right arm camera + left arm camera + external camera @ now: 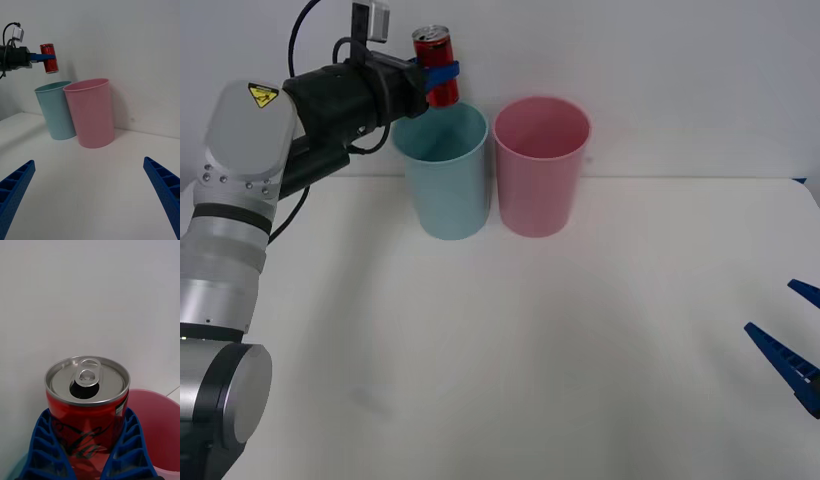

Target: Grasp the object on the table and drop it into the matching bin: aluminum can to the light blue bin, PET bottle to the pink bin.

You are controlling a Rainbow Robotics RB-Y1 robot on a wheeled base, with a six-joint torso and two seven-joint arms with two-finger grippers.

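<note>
Silver-black arm [240, 200], blue ribbed fingers [442, 72]

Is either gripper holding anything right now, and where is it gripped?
The left gripper holds the red can upright by its sides, mid-body, above the light blue bin. The right gripper is open and holds nothing.

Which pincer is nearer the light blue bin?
Left. The left pincer holds the can just above the light blue bin; the right pincer waits far across the table.

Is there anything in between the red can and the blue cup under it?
No, just air. The left gripper holds the red can above the light blue bin, and the right wrist view shows an open gap between them.
</note>
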